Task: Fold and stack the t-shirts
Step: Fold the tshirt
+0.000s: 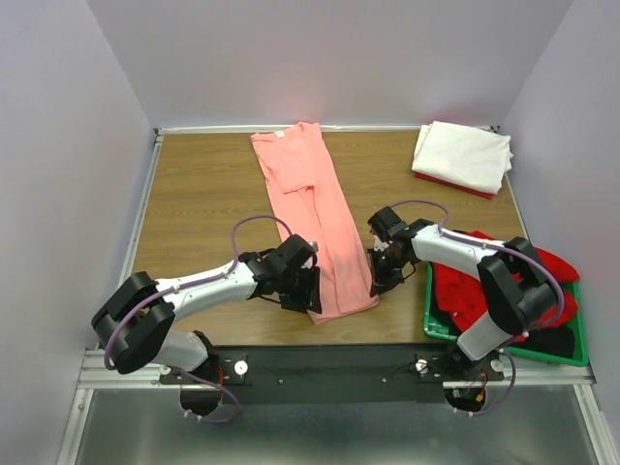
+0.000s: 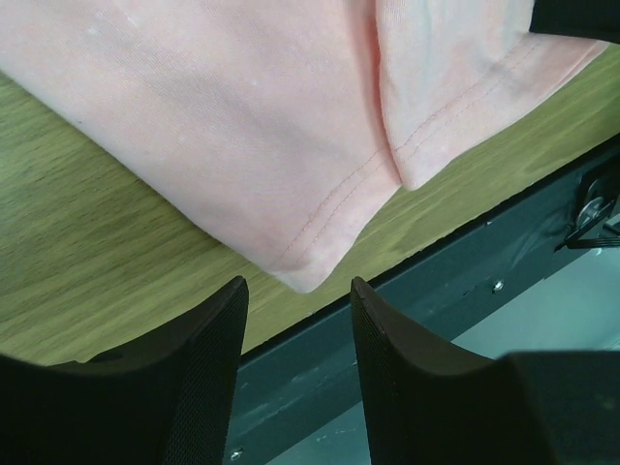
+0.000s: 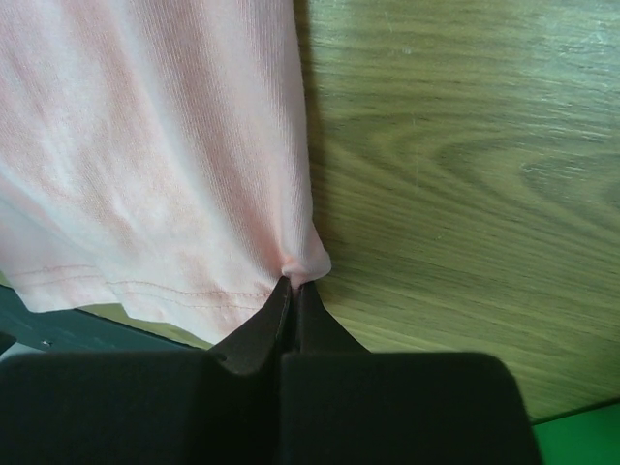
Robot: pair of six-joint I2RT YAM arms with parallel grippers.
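**Salmon-pink hem: one corner pinched, the other not yet gripped**

Top view: the salmon-pink t-shirt (image 1: 308, 208) lies as a long folded strip on the desk (image 1: 199, 194), collar toward the top of the frame and hem toward the bottom. At the hem's lower-left corner sit the left fingers (image 1: 310, 302), and at its lower-right edge the right fingers (image 1: 378, 281). In the upper right a folded white t-shirt (image 1: 463, 155) rests on a red t-shirt (image 1: 455, 186). More red t-shirts (image 1: 465, 291) fill the green crate (image 1: 433, 325) at lower right.

Left wrist view: the left fingers (image 2: 208, 358) stand apart and empty, with the layered hem corner just ahead of the gap between their tips. By my judgement they should slide forward until both layers sit well inside before closing, or the under layer may slip out.

Right wrist view: the right fingers (image 3: 262, 329) are clamped shut on the very tip of the other hem corner. That bite looks thin. Raising both corners level and slowly toward the collar should keep the fold square.
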